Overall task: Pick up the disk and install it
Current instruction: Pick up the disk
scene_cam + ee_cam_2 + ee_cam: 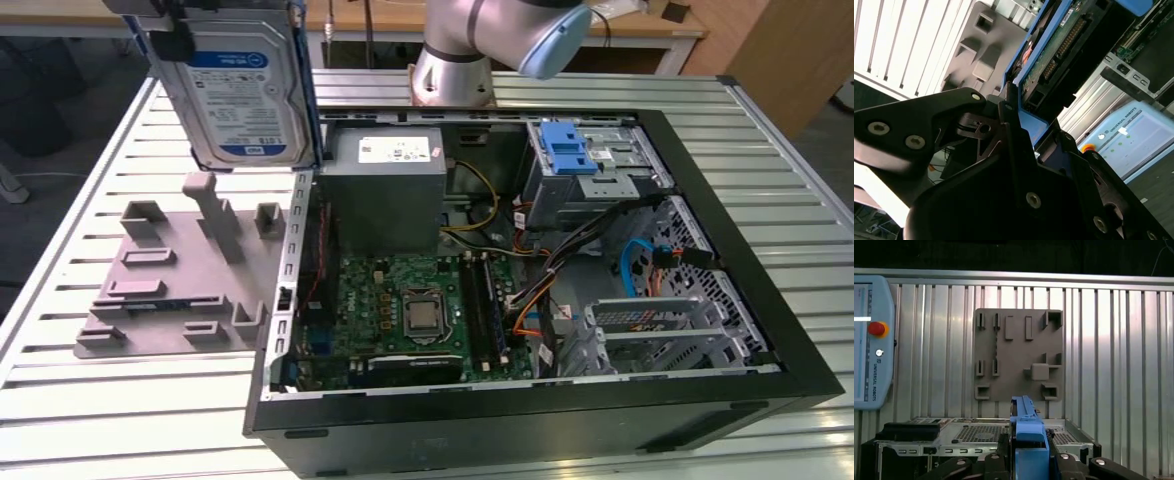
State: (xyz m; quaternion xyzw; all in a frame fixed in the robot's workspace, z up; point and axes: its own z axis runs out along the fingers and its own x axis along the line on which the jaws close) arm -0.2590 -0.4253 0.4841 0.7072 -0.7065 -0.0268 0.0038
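The gripper (pixel 1030 454) is clamped on the disk (pixel 242 92) — held upright above the grey slotted tray (pixel 160 285); the open computer case (pixel 534 428) sits just beside.

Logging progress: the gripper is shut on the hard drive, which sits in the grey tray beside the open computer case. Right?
No: the exterior view shows the hard drive held upright above the grey tray, not in it. The gripper is shut on it, beside the open computer case.
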